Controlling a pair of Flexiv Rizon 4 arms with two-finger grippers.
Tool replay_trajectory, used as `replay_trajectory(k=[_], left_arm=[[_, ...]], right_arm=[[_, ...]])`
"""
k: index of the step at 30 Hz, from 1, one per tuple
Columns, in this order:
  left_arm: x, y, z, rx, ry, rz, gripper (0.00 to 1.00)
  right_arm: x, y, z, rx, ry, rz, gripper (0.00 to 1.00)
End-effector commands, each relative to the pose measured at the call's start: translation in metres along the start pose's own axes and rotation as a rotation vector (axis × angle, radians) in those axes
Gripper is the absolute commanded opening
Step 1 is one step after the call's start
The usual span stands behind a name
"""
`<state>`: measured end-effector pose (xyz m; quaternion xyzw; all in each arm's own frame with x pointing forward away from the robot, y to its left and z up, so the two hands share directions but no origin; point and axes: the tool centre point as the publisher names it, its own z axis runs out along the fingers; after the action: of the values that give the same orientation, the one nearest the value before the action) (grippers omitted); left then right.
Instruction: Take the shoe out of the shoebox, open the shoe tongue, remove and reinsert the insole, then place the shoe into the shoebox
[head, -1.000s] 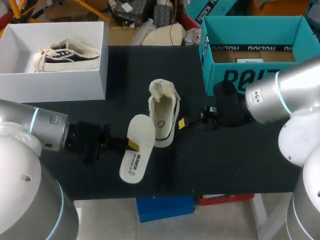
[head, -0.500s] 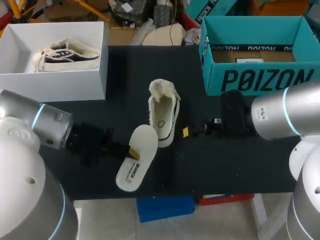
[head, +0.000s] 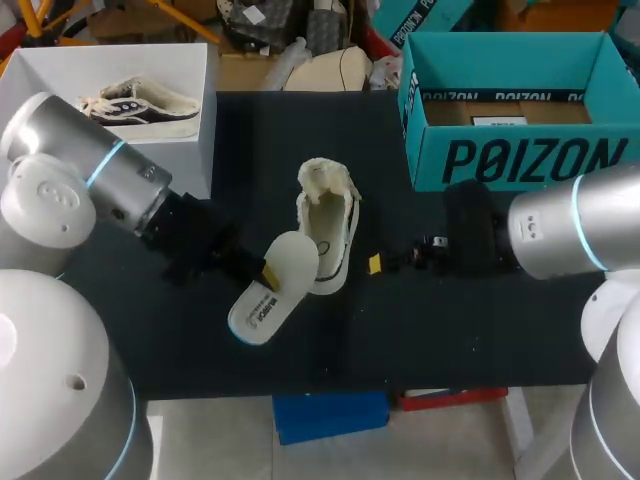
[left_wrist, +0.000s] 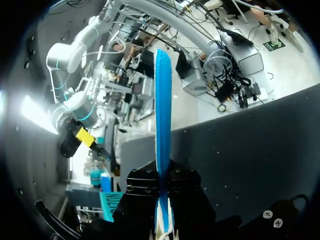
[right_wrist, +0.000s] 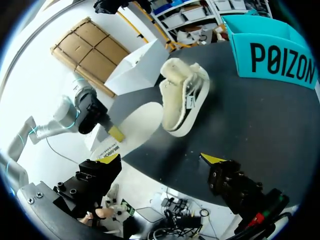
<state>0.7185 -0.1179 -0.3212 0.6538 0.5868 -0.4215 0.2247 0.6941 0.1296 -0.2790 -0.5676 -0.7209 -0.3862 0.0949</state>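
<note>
Just left of the cream fleece-lined shoe (head: 326, 232) lying mid-table, the left gripper (head: 267, 274) clamps the white foam insole (head: 272, 295), tilted, one end by the shoe's opening. Right of the shoe the right gripper (right_wrist: 161, 158) hangs spread wide, empty; beyond the shoe's left stands the white open shoebox (head: 195, 140)

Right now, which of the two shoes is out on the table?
The cream fleece-lined shoe on the black table, next to the insole. The other, dark-sided shoe lies inside the white box.
</note>
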Motion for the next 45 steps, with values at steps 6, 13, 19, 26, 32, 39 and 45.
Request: replay_trajectory(k=[6, 13, 19, 26, 32, 39, 45], left_arm=[[0.0, 0.031, 0.023, 0.096, 0.032, -0.013, 0.0], [-0.001, 0.046, 0.032, 0.099, 0.054, -0.006, 0.0], [-0.002, 0.06, 0.033, 0.074, 0.059, -0.016, 0.0], [-0.002, 0.082, 0.039, 0.023, 0.034, -0.034, 0.0], [-0.005, 0.105, 0.047, -0.017, 0.032, -0.048, 0.0], [-0.01, 0.131, 0.051, -0.05, 0.023, -0.059, 0.0], [-0.012, 0.144, 0.051, -0.066, 0.011, -0.073, 0.4]], right_arm=[[0.0, 0.0, 0.0, 0.001, 0.0, 0.0, 1.0], [0.0, 0.0, 0.0, 0.001, 0.0, 0.0, 1.0], [0.0, 0.0, 0.0, 0.001, 0.0, 0.0, 1.0], [0.0, 0.0, 0.0, 0.001, 0.0, 0.0, 1.0], [0.0, 0.0, 0.0, 0.001, 0.0, 0.0, 1.0], [0.0, 0.0, 0.0, 0.001, 0.0, 0.0, 1.0], [0.0, 0.0, 0.0, 0.001, 0.0, 0.0, 1.0]])
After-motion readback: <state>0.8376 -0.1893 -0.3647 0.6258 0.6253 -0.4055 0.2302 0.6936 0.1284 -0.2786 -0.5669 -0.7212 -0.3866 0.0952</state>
